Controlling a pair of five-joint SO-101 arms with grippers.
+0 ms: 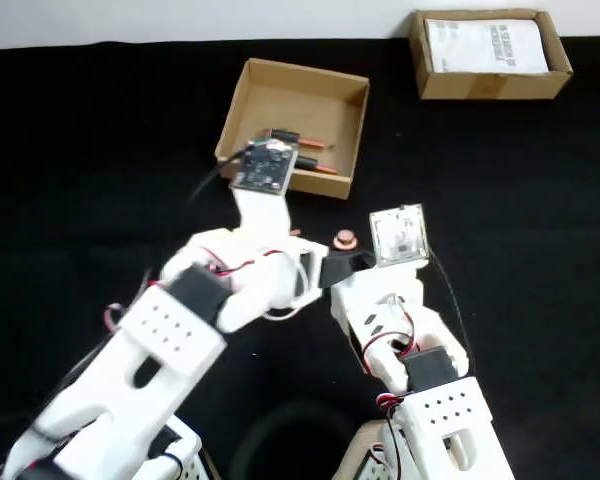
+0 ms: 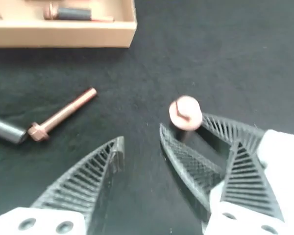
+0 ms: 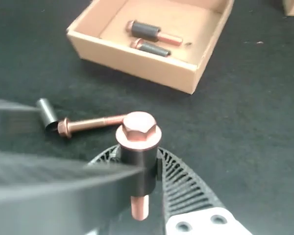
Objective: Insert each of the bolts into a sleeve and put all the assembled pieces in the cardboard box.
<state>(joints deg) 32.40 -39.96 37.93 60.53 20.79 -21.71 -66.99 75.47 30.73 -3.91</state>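
The largest hazard is the left arm (image 1: 180,320). Its wrist lies to the left of the open black tabletop (image 1: 540,250) between the right pincer (image 3: 149,166) and the cardboard box (image 1: 300,100), which sits at 11 o'clock from the held part, so a straight carry would likely clear it. The right pincer is clamped on the sleeve of an assembled piece (image 3: 138,132), held upright, head on top, shank tip poking out below. Only the sleeve is gripped, so tipping it could let the bolt slide out, and a low carry could snag that tip on the box's near wall. The left pincer (image 2: 141,139) stands wide and empty just beside it, where a swing could knock the piece loose. A second box (image 1: 490,85) at 1 o'clock is well apart. Two finished pieces (image 3: 149,30) lie in the cardboard box. A loose bolt (image 2: 63,115) and a loose sleeve (image 2: 7,129) lie head to mouth near the box and could roll if brushed.
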